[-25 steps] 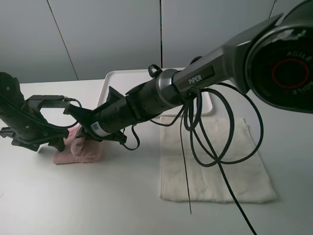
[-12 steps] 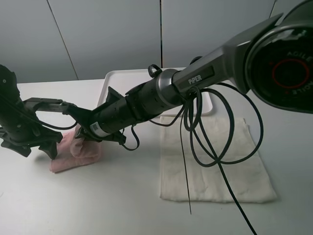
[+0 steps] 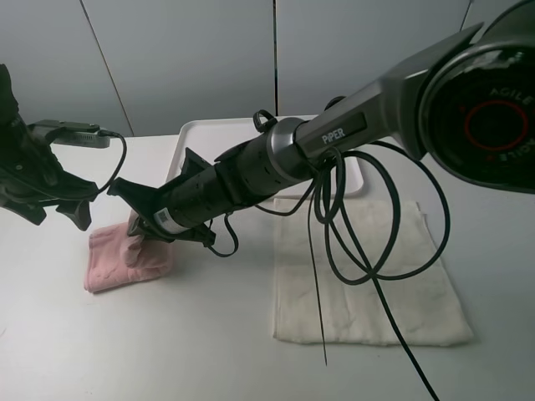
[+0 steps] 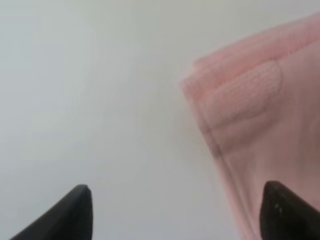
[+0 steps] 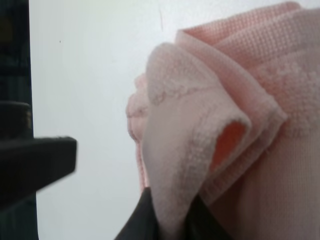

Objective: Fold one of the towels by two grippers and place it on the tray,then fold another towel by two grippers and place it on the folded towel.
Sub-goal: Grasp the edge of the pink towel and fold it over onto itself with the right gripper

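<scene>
The folded pale pink terry-cloth towel [image 3: 117, 266] lies on the white table [image 3: 209, 351], in front of the flat white plastic tray [image 3: 191, 127]. The black right gripper [image 5: 167, 220] is clenched on a raised fold of the towel. The black left gripper [image 3: 57, 215] hovers over its outer corner, spread wide and empty.

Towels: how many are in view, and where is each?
2. The pink towel lies folded at the left of the table, pinched by the right gripper. The cream towel lies flat at the right, before the tray. The right arm hides part of the tray.
</scene>
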Controlling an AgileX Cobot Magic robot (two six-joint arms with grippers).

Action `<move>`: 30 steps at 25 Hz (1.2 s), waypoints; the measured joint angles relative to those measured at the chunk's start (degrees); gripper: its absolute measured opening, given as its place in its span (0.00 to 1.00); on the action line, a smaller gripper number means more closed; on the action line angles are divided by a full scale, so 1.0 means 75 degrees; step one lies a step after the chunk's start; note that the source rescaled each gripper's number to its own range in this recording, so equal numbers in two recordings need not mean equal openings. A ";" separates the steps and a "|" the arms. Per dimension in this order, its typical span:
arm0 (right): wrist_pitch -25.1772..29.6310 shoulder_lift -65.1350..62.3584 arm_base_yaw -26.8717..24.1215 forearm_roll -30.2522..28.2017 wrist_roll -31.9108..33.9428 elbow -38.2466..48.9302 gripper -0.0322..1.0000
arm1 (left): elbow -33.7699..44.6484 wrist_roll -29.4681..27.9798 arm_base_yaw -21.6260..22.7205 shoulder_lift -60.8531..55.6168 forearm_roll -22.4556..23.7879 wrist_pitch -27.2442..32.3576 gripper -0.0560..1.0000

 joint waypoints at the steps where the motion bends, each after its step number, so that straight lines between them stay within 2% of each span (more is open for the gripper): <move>1: 0.0000 0.0000 0.0000 0.0000 0.0000 0.0000 0.08 | -0.0144 0.0013 0.0000 -0.0020 0.0027 0.0082 0.88; 7: 0.0003 0.0000 0.0000 0.0000 0.0000 0.0000 0.08 | -0.0980 0.0125 0.0000 -0.0117 0.0061 0.0584 0.88; 10: 0.0017 0.0000 0.0000 0.0000 0.0000 0.0000 0.08 | -0.1208 0.0367 0.0000 -0.0117 -0.0167 0.0768 0.88; 21: 0.0506 0.0000 0.0000 0.0000 0.0014 0.0000 0.08 | -0.1252 0.0631 0.0000 -0.0117 -0.0568 0.0833 0.88; 22: 0.0553 0.0000 0.0000 0.0000 0.0001 0.0000 0.11 | -0.1252 0.0643 0.0000 -0.0117 -0.0568 0.0833 0.88; 23: 0.0574 0.0000 0.0000 0.0000 0.0000 0.0000 0.19 | -0.1252 0.0643 0.0000 -0.0117 -0.0585 0.0833 0.88; 25: 0.0603 0.0000 0.0000 0.0000 -0.0030 0.0000 0.44 | -0.1252 0.0643 0.0000 -0.0117 -0.0599 0.0833 0.88; 27: 0.0615 0.0000 0.0016 0.0000 0.0016 0.0000 0.63 | -0.1252 0.0643 0.0000 -0.0117 -0.0599 0.0833 0.88; 28: 0.0615 0.0000 0.0032 0.0000 0.0051 0.0000 0.68 | -0.1252 0.0643 0.0000 -0.0117 -0.0599 0.0833 0.88; 30: 0.0692 0.0000 0.0046 0.0000 0.0080 0.0000 0.68 | -0.1252 0.0643 0.0000 -0.0117 -0.0616 0.0833 0.88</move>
